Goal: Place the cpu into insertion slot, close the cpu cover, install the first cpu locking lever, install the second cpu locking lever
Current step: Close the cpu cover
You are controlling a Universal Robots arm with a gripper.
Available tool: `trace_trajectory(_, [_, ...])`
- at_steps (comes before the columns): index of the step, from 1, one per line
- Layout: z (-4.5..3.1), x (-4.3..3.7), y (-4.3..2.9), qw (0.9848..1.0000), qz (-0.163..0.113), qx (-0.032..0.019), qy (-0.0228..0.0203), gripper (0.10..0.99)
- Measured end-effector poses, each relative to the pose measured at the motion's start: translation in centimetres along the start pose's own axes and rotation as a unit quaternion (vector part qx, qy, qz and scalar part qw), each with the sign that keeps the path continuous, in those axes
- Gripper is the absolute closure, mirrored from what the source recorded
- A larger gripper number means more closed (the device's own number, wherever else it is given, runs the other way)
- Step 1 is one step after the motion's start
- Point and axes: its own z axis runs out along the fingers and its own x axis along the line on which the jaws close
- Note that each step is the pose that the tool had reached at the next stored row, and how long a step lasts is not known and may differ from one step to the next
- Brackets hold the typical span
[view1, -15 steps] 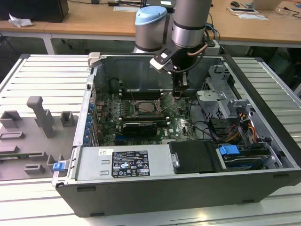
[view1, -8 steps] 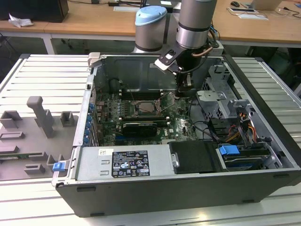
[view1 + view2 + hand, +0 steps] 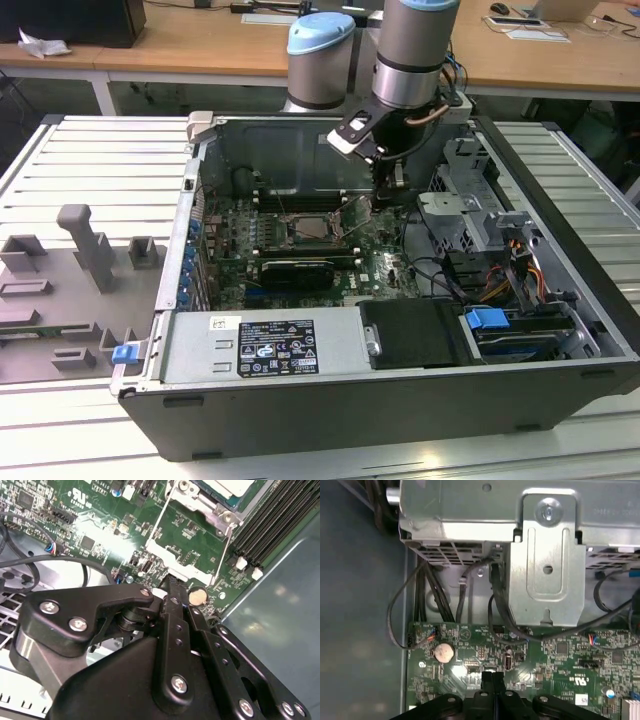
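An open computer case (image 3: 560,290) is laid on a slatted metal desk (image 3: 90,160), with grey fixture blocks (image 3: 85,245) on the desk at the exterior view's left. The robot arm (image 3: 415,60) is lowered into the case from the upper centre of the exterior view.

The insertion slot (image 3: 296,230) is seen at the middle of the green motherboard (image 3: 380,265), above the black graphics card (image 3: 297,270). In the second wrist view, the cpu (image 3: 230,486) is seen lying flat inside the socket frame, its pale face upward. The cpu cover (image 3: 352,212) is not closed: it is swung up and away from the slot toward the exterior view's right, and green board is seen through its window in the second wrist view (image 3: 172,560).

The jaws are brought together, with no gap shown between their tips in both wrist views. Their tip is set against the free edge of the cover, just beside a round coin cell (image 3: 197,596); whether anything is pinched cannot be told. 1 bank of black memory slots (image 3: 270,520) is seen beside the socket.
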Motion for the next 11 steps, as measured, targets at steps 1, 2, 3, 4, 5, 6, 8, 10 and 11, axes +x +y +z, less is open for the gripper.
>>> trace_trajectory(1, [0.0, 0.0, -0.16, 1.0, 0.0, 0.0, 0.0, 0.98])
trace_trajectory(2, [-0.01, 0.01, -0.32, 1.0, 0.0, 0.0, 0.0, 0.98])
trace_trajectory(3, [-0.01, 0.01, -0.53, 1.0, 0.0, 0.0, 0.0, 0.98])
trace_trajectory(4, [-0.01, 0.01, -0.67, 1.0, 0.0, 0.0, 0.0, 0.98])
trace_trajectory(5, [-0.01, 0.02, -0.81, 1.0, 0.0, 0.0, 0.0, 0.98])
trace_trajectory(6, [-0.02, 0.02, -0.94, 1.0, 0.0, 0.0, 0.0, 0.98])
trace_trajectory(8, [-0.03, 0.04, -1.57, 1.0, 0.0, 0.0, 0.0, 0.98])
trace_trajectory(10, [-0.03, 0.04, -1.89, 1.0, 0.0, 0.0, 0.0, 0.98])
trace_trajectory(11, [-0.03, 0.05, -2.1, 1.0, 0.0, 0.0, 0.0, 0.98])
